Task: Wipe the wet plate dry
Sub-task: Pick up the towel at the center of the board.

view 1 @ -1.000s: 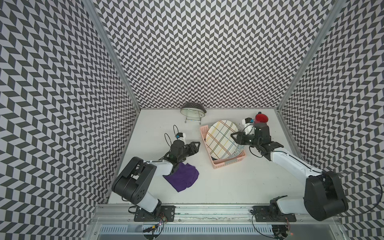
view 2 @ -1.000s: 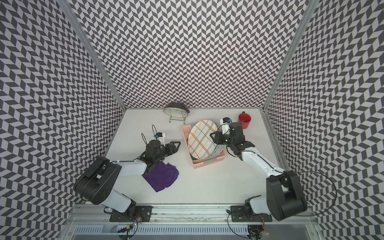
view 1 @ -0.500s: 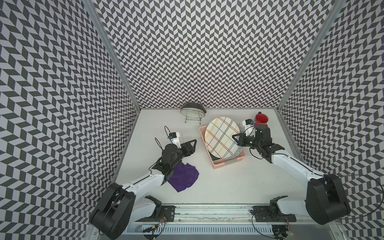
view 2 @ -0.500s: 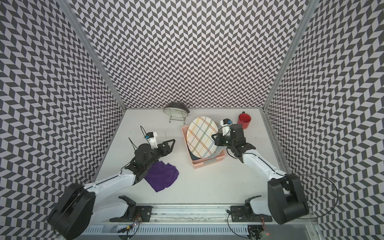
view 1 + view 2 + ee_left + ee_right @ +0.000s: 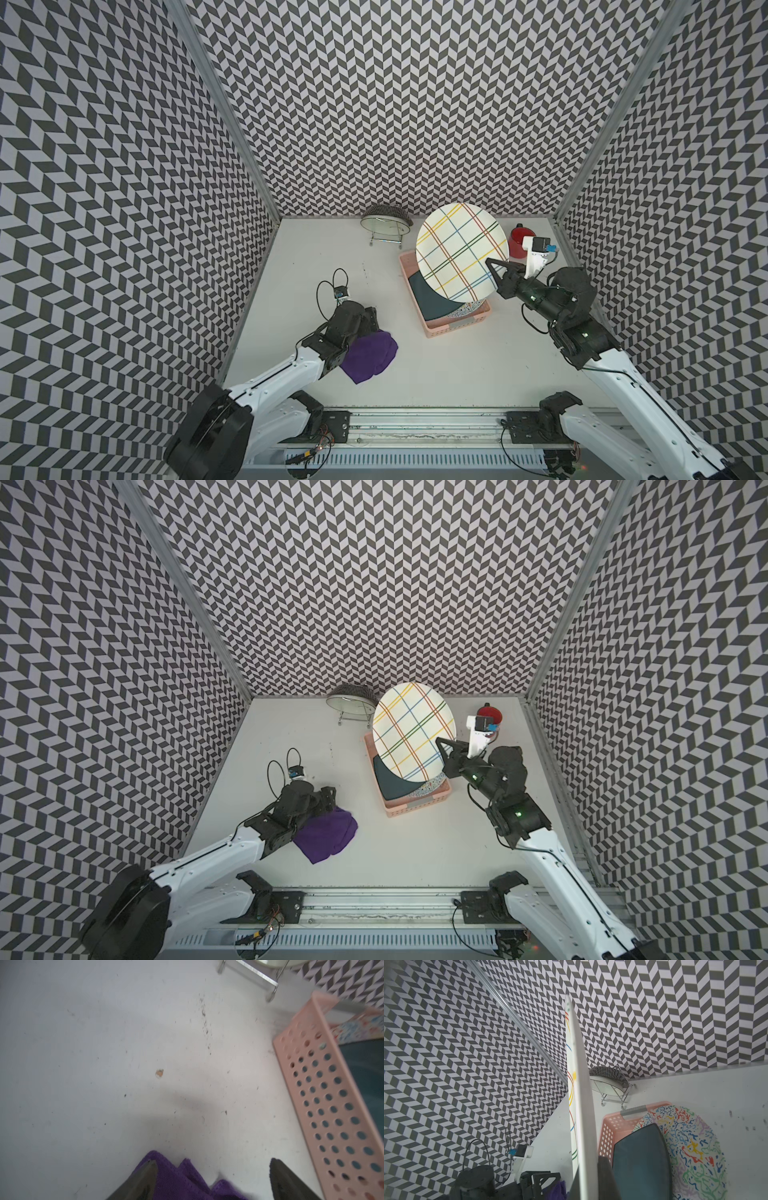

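Purple below: straddles cloth [image 5: 368, 357] edge with left claw [image 5: 213, 1162] spread wide, to pinch; clamps plate [image 5: 461, 249] by rim in right claw [image 5: 491, 267], tilted over basket [image 5: 473, 318], face bared for wiping.

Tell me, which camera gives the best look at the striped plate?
The top views: both show the plate nearly face-on, with its whole striped face visible. The right wrist view catches only the plate's edge, seen side-on. The left wrist view misses it entirely.
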Controlling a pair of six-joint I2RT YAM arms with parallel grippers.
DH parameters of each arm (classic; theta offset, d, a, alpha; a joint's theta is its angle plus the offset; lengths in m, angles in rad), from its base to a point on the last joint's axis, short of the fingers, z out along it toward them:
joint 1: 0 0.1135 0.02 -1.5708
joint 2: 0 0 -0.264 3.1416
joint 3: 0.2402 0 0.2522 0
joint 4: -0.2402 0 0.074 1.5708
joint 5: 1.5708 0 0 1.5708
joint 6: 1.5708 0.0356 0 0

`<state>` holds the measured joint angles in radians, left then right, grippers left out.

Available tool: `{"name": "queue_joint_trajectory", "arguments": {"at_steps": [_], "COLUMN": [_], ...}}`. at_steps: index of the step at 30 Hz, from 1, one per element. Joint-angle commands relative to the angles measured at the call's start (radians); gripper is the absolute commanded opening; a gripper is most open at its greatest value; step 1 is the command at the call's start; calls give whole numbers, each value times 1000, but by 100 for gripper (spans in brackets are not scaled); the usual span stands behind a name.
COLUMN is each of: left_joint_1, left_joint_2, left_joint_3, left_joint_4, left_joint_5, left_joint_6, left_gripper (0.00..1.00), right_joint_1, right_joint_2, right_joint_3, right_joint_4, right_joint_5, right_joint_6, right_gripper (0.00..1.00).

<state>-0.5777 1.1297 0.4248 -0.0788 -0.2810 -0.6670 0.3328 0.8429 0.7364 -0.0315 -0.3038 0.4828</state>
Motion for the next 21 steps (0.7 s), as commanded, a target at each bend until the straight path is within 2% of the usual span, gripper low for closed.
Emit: {"name": "queue_joint_trajectory", "arguments": {"at_steps": [1,3,6,9,10,12,14,15,17,19,21], "left_joint_1": [-83,-126,-142,-158,-166,-183,-203,-207,-206,-203,-199], "left_joint_2": [79,131,220,344,381,429,433,407,299,106,-105], "left_joint_3": [59,64,60,71,74,79,81,81,93,131,177], "left_joint_4": [-137,-170,-171,-125,-105,-81,-77,-86,-137,-223,-259], "left_joint_5": [-32,-87,-122,-68,-44,-30,-61,-83,-141,-224,-287], "left_joint_6": [-66,-143,-217,-191,-183,-199,-230,-243,-254,-228,-145], "left_gripper": [75,75,78,83,80,63,37,22,3,0,0], "right_joint_1": [5,5,5,5,5,5,5,5,5,5,5], "right_joint_2": [-36,-55,-80,-95,-98,-112,-130,-138,-154,-165,-173], "right_joint_3": [15,10,1,-5,-8,-17,-26,-31,-41,-58,-92], "right_joint_4": [-4,-22,-30,-59,-69,-81,-86,-87,-85,-80,-51], "right_joint_5": [-11,-4,1,0,0,1,2,2,2,-19,-79], "right_joint_6": [7,0,-4,-11,-12,-12,-5,-1,8,23,62], "right_gripper": [0,0,0,0,0,0,0,0,0,0,0]}}
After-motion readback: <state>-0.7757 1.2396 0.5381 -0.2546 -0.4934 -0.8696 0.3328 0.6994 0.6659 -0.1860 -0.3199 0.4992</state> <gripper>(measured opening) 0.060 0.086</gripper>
